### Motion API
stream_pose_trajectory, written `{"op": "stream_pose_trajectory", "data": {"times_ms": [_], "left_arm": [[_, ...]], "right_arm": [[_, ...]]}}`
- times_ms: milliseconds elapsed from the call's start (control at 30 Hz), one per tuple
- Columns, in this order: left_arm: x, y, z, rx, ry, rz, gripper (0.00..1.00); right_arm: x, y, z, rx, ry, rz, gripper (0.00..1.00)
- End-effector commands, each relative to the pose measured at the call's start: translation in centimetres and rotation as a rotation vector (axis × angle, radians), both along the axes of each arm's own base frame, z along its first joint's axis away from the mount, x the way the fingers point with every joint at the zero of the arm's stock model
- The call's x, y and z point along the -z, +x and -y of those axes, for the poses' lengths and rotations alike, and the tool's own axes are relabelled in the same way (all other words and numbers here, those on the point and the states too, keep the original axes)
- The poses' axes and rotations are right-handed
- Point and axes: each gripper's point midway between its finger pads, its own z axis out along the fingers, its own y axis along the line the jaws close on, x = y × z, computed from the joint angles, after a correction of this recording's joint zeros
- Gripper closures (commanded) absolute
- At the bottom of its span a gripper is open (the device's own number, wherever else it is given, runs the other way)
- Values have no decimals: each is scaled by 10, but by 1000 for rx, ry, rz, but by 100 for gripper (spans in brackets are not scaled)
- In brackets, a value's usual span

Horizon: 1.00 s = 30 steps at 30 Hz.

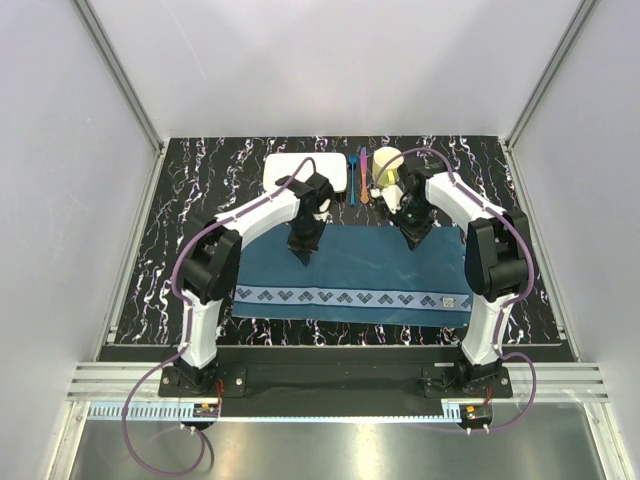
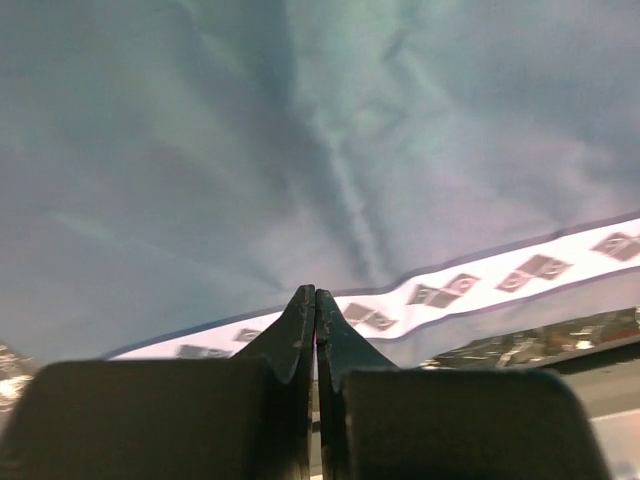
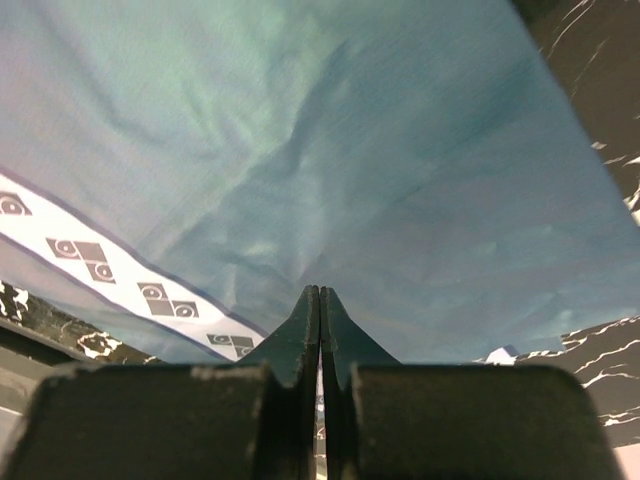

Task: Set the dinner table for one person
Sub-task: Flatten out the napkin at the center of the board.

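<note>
We are hovering over the teal placemat [image 1: 350, 270] with the left gripper [image 2: 315, 295] and right gripper [image 3: 320, 292], jaws closed above its cloth. We are judging it best to pull evenly, keeping it flat on the dinner table [image 1: 200, 180] beneath. Just beyond both grippers, a white plate [image 1: 285, 165], utensils [image 1: 353, 175] and a cup [image 1: 387, 163] are crowding close.

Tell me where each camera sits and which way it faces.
Top external: above and behind the bases, looking down on the dinner table, teal placemat and white plate; both arms show whole.
Left wrist: on the left arm, looking along the shut left gripper at the placemat's patterned border.
Right wrist: on the right arm, looking along the shut right gripper across the placemat to the table.
Shared: both wrist views show that border.
</note>
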Motion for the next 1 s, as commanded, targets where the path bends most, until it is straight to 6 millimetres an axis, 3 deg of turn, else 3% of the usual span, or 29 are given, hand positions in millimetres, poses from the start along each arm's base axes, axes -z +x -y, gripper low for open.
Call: {"op": "stream_pose_trajectory", "data": {"times_ms": [0,200,400,667,967], "left_arm": [[-13,0,27,-82,-91,-14,100],[-10,-20,45,-76,-138,-67,100],[6,-15,55,-125,-150,-87,100],[17,-15,36,-160,-79,-57,100],[10,-14,23,-186,-57,-16,100]], "right_arm": [[-7,15,-8,15,26,34,100],[-14,27,-7,28,11,69,100],[-15,31,-9,51,13,76,100],[-16,28,-4,48,-4,85,100],[-13,31,-6,47,0,81,100]]}}
